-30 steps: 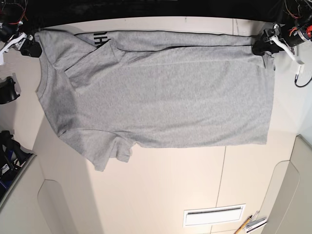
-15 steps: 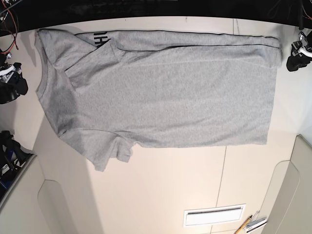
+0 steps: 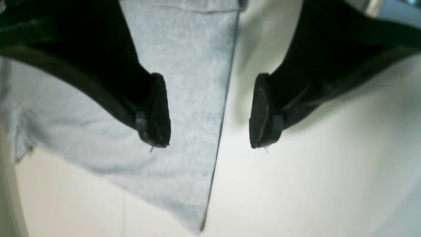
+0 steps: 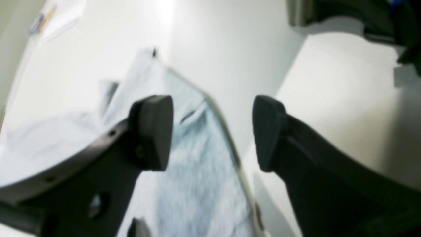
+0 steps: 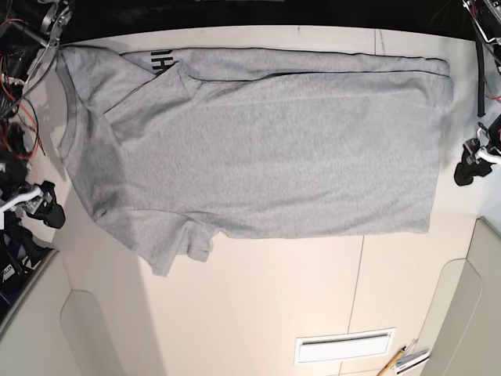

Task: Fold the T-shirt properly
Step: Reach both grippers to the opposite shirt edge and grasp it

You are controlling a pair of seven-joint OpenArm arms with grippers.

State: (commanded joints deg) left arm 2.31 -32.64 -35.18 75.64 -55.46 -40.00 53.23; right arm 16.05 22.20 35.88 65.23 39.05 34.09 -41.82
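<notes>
Shirt [image 5: 258, 149] lies flat across the table [image 5: 258, 298] w/ one long side folded over, both claws spread & empty just off its ends – left [image 5: 467, 164] by the hem, right [image 5: 43, 205] by the collar – so next grab both corners of the unfolded side level, fold evenly.
</notes>
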